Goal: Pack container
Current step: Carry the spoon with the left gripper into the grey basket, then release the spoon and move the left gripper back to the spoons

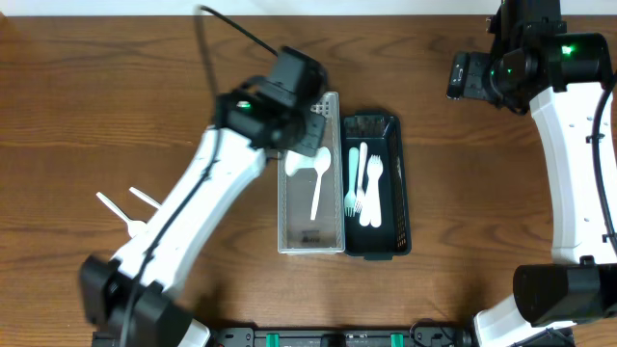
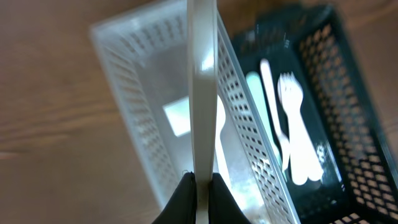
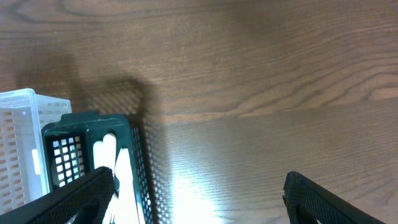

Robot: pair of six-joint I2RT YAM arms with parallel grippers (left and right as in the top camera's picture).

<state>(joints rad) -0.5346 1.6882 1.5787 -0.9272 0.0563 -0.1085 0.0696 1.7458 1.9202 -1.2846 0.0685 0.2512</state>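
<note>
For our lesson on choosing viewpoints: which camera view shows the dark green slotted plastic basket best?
Overhead: the whole dark green slotted plastic basket shows from above, with white plastic forks inside. The left wrist view shows it blurred and cut off at the edge; the right wrist view catches only one end.

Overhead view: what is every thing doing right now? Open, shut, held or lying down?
left gripper, shut on the white utensil, above the white basket
white utensil, held
right gripper, open, holding nothing
white basket, has one spoon in it
spoon, lying flat
dark basket, has forks in it
forks, lying flat
loose utensils, lying on the table
</note>
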